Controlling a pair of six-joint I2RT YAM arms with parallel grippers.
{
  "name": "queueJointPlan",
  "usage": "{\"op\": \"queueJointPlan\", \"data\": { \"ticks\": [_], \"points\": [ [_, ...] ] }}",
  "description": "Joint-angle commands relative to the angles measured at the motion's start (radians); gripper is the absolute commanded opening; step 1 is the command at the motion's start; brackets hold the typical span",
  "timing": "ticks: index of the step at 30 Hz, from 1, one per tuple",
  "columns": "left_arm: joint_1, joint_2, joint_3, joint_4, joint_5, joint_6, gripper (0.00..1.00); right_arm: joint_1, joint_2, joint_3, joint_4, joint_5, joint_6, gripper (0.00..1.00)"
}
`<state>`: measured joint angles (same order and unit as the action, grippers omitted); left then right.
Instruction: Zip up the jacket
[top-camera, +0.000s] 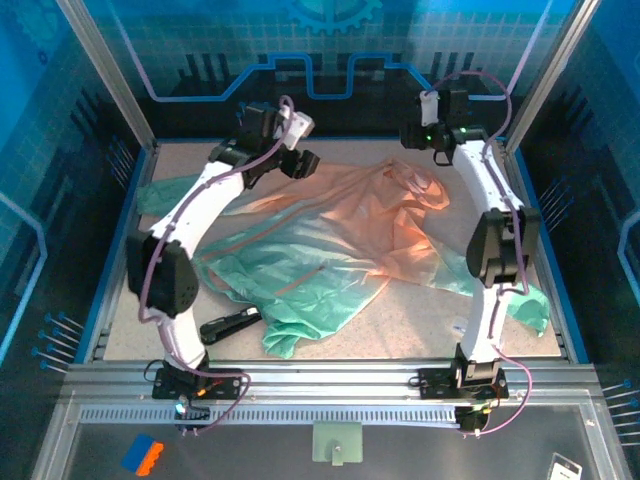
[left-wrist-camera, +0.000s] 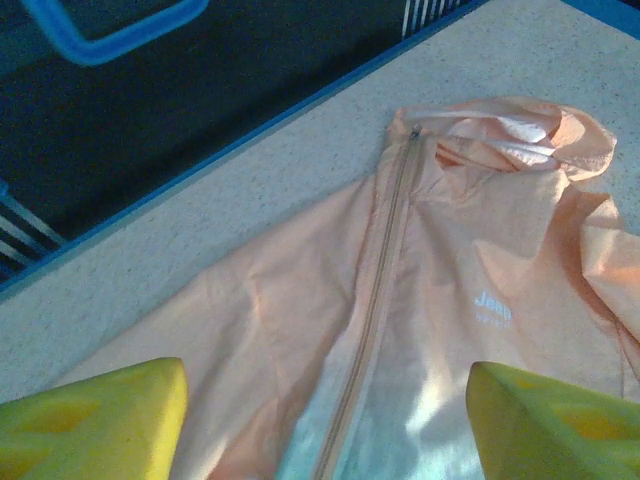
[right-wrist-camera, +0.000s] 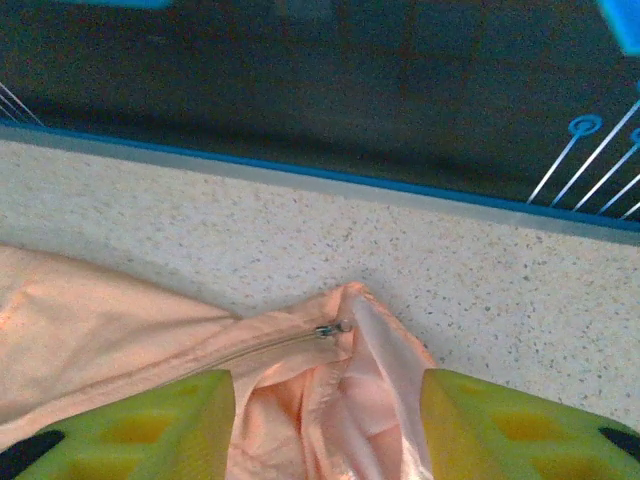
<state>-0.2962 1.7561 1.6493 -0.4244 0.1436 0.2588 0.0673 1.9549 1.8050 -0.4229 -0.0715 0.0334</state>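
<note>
Jacket (top-camera: 340, 240): lies crumpled on the bench (top-camera: 410, 325), hood toward the far edge.
Zipper pull (right-wrist-camera: 330, 327): at the collar.
Left fingers (left-wrist-camera: 90, 420): wide apart, holding nothing.
Right fingers (right-wrist-camera: 520, 430): apart, holding nothing.

— What do the arms look like?
— The left arm (top-camera: 205, 195) and right arm (top-camera: 493, 190) have white curved shells and black joint housings, with lilac cables (top-camera: 145, 295) looping alongside.
— And the fingers (left-wrist-camera: 95, 420)?
— Chunky yellow-green blocks. A green light (top-camera: 428, 128) glows at the right wrist.
</note>
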Motion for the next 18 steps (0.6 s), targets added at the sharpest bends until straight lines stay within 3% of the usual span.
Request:
{"op": "queueJointPlan", "data": {
  "ticks": [1,6,8,11,18],
  "points": [
    [0.050,-0.110,-0.136,0.035,-0.022,-0.083,0.79,0.015,-0.129,-0.200,0.137,-0.031,0.019,0.57],
    [0.136,-0.298,-0.363,0.090,-0.010,-0.160,0.86,0.017,-0.349,-0.518,0.273,-0.025,0.030,0.60],
    [0.171,-0.374,-0.468,0.136,-0.011,-0.184,0.90,0.020,-0.438,-0.640,0.332,0.003,0.042,0.79],
    [0.223,-0.478,-0.628,0.221,-0.036,-0.224,0.99,0.021,-0.559,-0.818,0.413,0.035,0.060,0.96],
    [0.313,-0.575,-0.925,0.434,-0.220,-0.369,0.99,0.023,-0.761,-1.170,0.603,0.200,0.076,1.00]
  ]
}}
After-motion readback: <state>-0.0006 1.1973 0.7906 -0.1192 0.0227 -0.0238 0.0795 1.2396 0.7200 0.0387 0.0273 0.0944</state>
